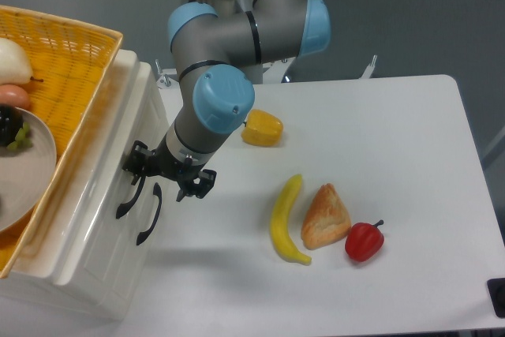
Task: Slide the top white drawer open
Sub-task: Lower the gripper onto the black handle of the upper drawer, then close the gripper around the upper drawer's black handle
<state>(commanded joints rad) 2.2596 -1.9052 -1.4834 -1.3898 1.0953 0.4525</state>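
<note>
One hand [167, 173] hangs wide beside the top white drawer [118, 163]; it should close squarely around the handle [130, 195], then pull straight.

My white table [410, 155] has rounded corners and a matte top, evenly lit with soft shadows; behind it I see a plain grey wall [410, 13]; a strip of grey floor [493, 144] shows past the table's right edge.

Bare table [379, 124] from 12 to 3 o'clock, passable. Obstacles: yellow pepper [262, 128] at centre; banana [286, 219], pastry [325, 216], red pepper [364, 241] toward 5; cabinet [87, 234] and basket [75, 61] blocking 9.
</note>
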